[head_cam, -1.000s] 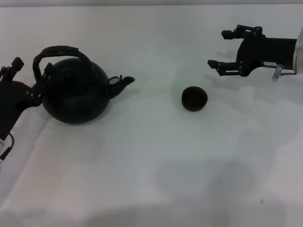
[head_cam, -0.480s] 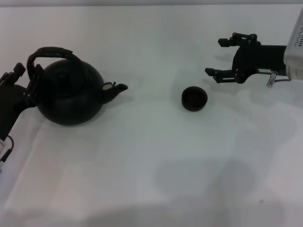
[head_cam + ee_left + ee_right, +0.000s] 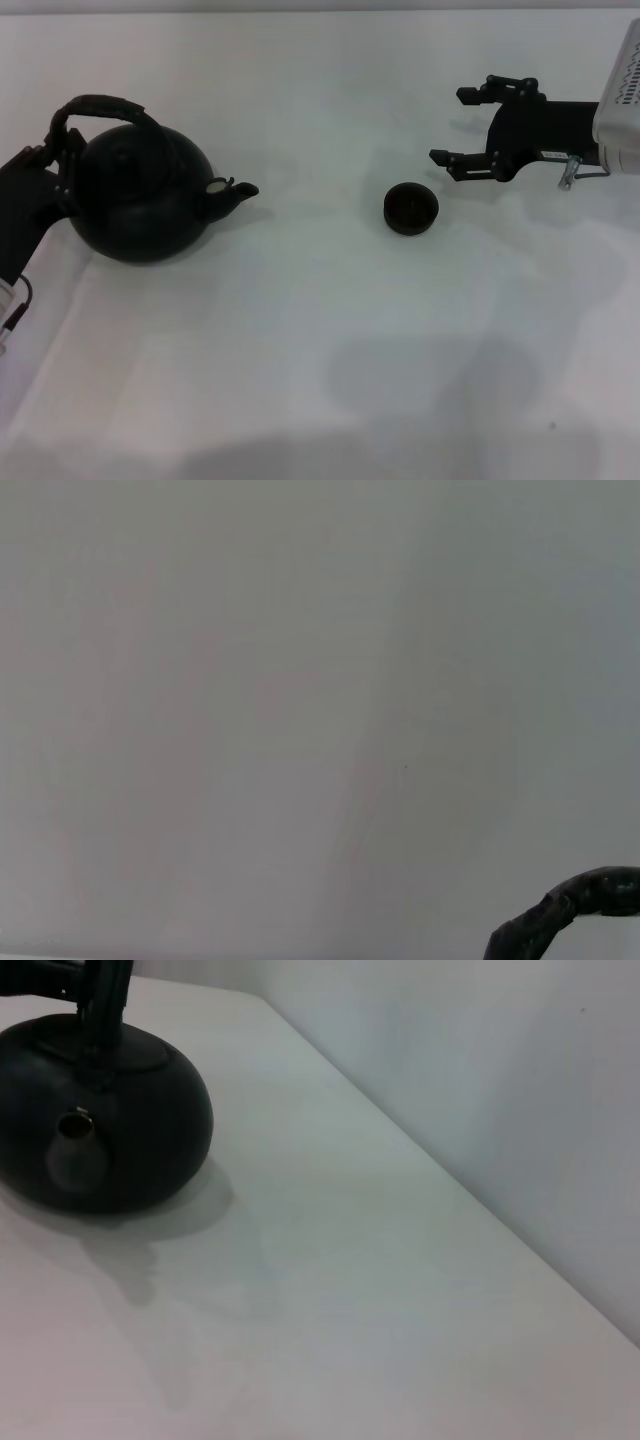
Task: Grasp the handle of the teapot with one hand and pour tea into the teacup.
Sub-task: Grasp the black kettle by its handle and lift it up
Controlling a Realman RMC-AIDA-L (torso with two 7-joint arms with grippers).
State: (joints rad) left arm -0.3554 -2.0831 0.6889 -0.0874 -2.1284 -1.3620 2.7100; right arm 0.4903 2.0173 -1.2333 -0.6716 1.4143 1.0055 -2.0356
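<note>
The black teapot (image 3: pixel 140 200) stands on the white table at the left, its spout (image 3: pixel 235 190) pointing right toward the teacup (image 3: pixel 411 208). Its arched handle (image 3: pixel 100 106) rises over the lid. My left gripper (image 3: pixel 57 150) comes in from the left edge and is shut on the handle's left end. In the left wrist view only a bit of the handle (image 3: pixel 570 915) shows. My right gripper (image 3: pixel 450 125) hovers open just behind and to the right of the small dark teacup, holding nothing. The right wrist view shows the teapot (image 3: pixel 100 1120) from its spout side.
The white table (image 3: pixel 320 330) stretches bare in front of the teapot and teacup. A pale wall (image 3: pixel 480 1070) runs along the table's far edge.
The left gripper's fingers have drawn together on the handle, and the teapot has shifted a little to the left with its spout. The right gripper has edged left toward the teacup.
</note>
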